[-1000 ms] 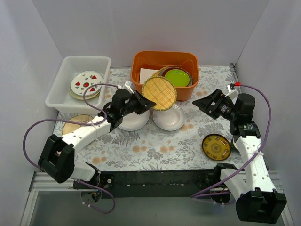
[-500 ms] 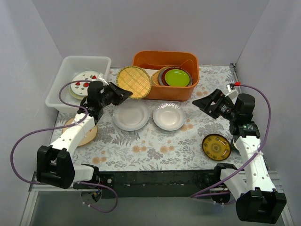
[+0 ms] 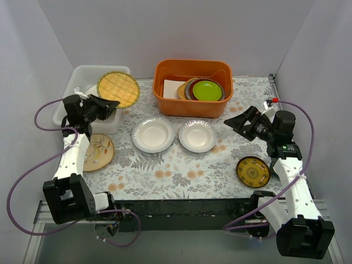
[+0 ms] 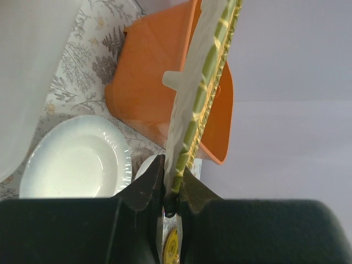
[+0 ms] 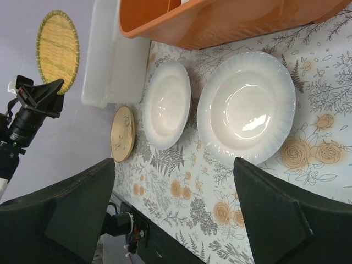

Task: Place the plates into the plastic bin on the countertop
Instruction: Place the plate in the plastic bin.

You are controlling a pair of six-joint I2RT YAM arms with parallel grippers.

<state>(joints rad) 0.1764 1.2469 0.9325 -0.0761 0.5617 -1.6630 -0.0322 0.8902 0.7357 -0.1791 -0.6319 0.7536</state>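
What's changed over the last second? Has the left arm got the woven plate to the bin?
The left gripper, fingers shut on the yellow woven plate, carried it left from over the white plates to above the plastic bin; not let go yet. The right gripper stayed put, open. The two white plates, dark brown-gold plate and orange tub have not moved.

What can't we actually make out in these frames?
- Top view: the woven plate, pinched in the left gripper, covers the right part of the plastic bin, and the gripper and arm hide more; plates inside cannot be counted.
- Top view: in the orange tub only the lime plate shows whole; those beneath show rims only.
- Right wrist: the tub's inside is cut off by the top edge.
- Left wrist: the bin is a blurred white wall at left.
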